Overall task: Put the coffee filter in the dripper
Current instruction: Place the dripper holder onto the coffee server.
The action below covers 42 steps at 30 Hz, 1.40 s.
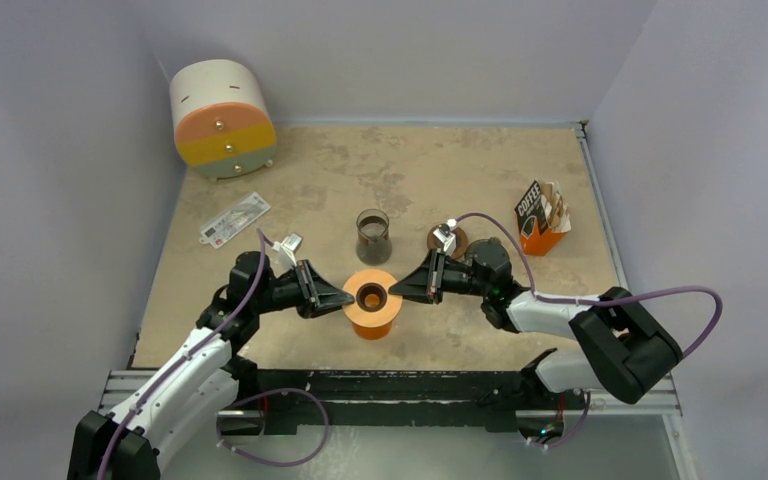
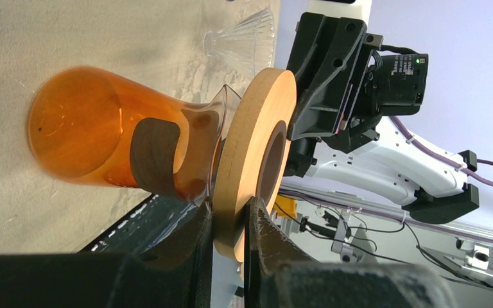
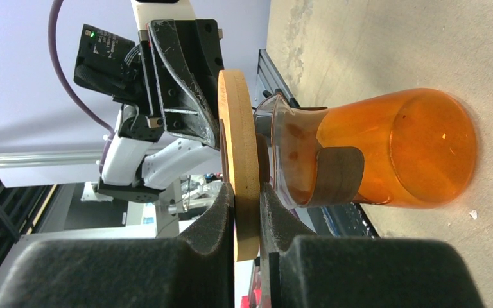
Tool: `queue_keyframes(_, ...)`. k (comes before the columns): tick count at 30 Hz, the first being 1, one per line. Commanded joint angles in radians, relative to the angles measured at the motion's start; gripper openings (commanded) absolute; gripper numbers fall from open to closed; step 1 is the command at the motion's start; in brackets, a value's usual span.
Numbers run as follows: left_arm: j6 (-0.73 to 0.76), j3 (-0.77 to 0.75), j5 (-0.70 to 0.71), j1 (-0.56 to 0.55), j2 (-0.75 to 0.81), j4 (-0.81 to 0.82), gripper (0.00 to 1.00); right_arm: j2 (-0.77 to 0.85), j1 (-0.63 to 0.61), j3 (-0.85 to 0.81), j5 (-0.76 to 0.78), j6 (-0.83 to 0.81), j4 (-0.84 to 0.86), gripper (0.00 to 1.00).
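An orange glass carafe stands at the table's near middle, with a round wooden ring on its mouth. My left gripper is shut on the ring's left rim. From the other side my right gripper is shut on its right rim. The clear glass dripper stands apart behind my right gripper. Tan coffee filters stick out of an orange and black box at the right.
A white cylinder with orange, yellow and green bands sits at the back left. A flat printed packet lies left of the dripper. A small brown round thing shows behind the right gripper. Metal rail runs along the near edge.
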<state>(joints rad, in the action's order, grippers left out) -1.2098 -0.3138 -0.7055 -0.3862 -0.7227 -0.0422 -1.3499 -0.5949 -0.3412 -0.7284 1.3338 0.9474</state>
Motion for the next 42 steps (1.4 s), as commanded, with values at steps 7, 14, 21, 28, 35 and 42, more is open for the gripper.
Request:
queue_keyframes(7, 0.068, 0.009, 0.039, 0.01, -0.017, -0.097, 0.16, 0.013, 0.013, 0.005, 0.055, -0.036, 0.023, 0.2)
queue_keyframes(14, 0.081, -0.009, 0.041, 0.009, -0.01, -0.133, 0.21, 0.029, 0.012, 0.002, 0.058, -0.048, -0.01, 0.29)
queue_keyframes(21, 0.085, -0.013, 0.051, 0.009, 0.005, -0.16, 0.31, 0.054, 0.012, -0.002, 0.067, -0.059, -0.045, 0.37)
queue_keyframes(28, 0.097, -0.031, 0.048, 0.009, 0.003, -0.179, 0.39, 0.084, 0.012, -0.008, 0.077, -0.075, -0.091, 0.42)
queue_keyframes(35, 0.109, -0.064, 0.048, 0.01, 0.005, -0.181, 0.45, 0.133, 0.012, -0.027, 0.093, -0.123, -0.19, 0.48)
queue_keyframes(42, 0.124, -0.106, 0.042, 0.01, -0.002, -0.18, 0.5, 0.201, 0.012, -0.076, 0.099, -0.199, -0.368, 0.51)
